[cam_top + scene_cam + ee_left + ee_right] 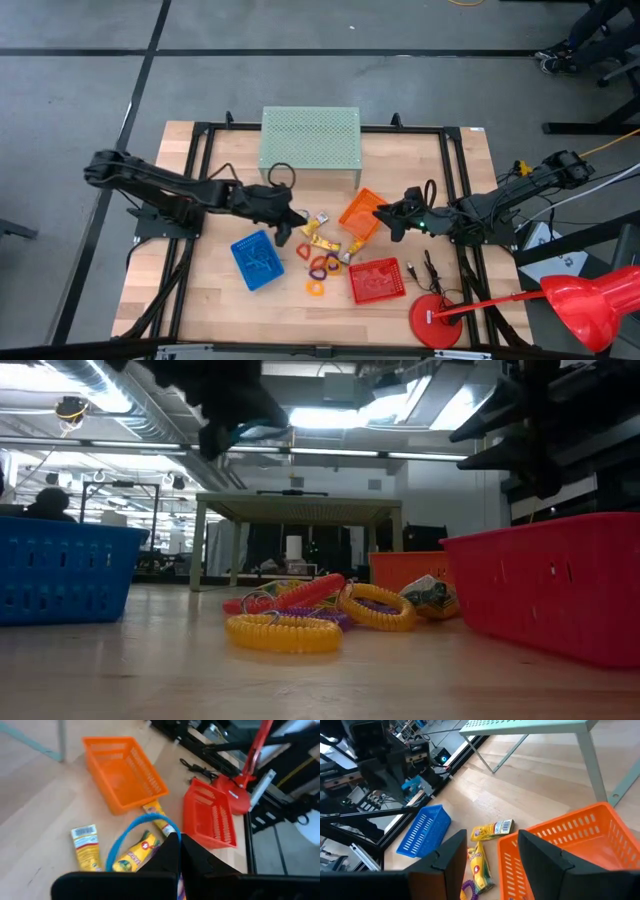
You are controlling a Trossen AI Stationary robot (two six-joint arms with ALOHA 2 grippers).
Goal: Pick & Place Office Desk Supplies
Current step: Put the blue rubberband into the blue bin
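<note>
My left gripper hangs above the table's middle, shut on a thin blue loop. Under and beside it lie the other small supplies: yellow packets and coiled loops, a yellow one, a red one and an orange one, some loops lying over others. My right gripper is open over the right rim of the orange basket, with nothing between its fingers. A blue basket and a red basket stand on either side of the pile. My left gripper pinches the blue loop's rim between its two shut fingertips. The fingers slant down, coming from the table's left. The rest of the loop arcs out past the fingertips, lifted clear of the table.
A pale green perforated stand is at the table's far edge. A big red round-based object sits at the near right corner, with a black cable beside the red basket. Bare wood shows at the near left.
</note>
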